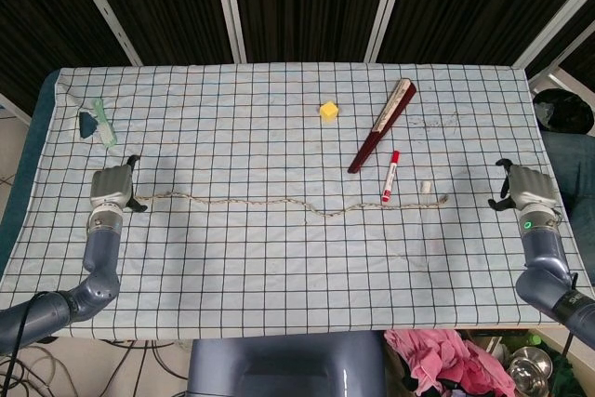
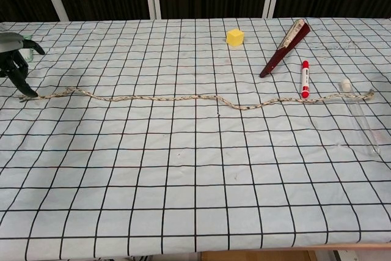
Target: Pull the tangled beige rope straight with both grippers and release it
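The beige rope (image 1: 260, 202) lies almost straight across the checked cloth, with a slight wave near its middle. In the chest view the rope (image 2: 153, 98) runs from the left edge to the far right. My left hand (image 1: 112, 188) stands at the rope's left end with its fingers spread; in the chest view one fingertip of the left hand (image 2: 15, 59) comes down right by that end, gripping nothing. My right hand (image 1: 525, 188) is near the table's right edge, well clear of the rope's right end, and holds nothing. The chest view does not show it.
A yellow cube (image 1: 328, 111), a folded dark red fan (image 1: 381, 125) and a red marker (image 1: 390, 176) lie beyond the rope's right half. A clear tube (image 1: 424, 220) crosses near the rope's right end. A green and teal item (image 1: 98, 123) sits far left.
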Controlling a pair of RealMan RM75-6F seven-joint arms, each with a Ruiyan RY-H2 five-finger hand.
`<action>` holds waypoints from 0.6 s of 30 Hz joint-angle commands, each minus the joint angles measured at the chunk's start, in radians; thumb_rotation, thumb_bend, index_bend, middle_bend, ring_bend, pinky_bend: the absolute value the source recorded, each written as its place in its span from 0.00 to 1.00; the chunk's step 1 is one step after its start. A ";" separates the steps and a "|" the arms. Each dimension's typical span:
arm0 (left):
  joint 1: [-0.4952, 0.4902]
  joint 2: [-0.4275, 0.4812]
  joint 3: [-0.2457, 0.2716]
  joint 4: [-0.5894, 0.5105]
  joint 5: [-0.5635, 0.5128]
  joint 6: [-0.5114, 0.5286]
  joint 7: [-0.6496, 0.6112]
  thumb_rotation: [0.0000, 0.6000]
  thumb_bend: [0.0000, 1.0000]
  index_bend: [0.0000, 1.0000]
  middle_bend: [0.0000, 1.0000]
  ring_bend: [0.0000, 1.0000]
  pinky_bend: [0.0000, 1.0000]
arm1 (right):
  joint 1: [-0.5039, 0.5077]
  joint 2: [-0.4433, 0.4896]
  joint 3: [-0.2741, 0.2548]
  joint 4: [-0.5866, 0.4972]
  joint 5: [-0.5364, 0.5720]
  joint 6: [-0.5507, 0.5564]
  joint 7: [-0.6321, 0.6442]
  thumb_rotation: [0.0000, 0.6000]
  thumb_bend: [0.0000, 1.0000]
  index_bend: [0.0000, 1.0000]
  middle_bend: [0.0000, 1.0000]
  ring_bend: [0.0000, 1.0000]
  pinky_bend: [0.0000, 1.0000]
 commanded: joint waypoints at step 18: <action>0.296 0.318 0.195 -0.675 0.608 0.664 -0.060 1.00 0.00 0.17 0.10 0.08 0.16 | -0.270 0.236 -0.014 -0.400 -0.529 0.563 0.194 1.00 0.17 0.15 0.03 0.16 0.21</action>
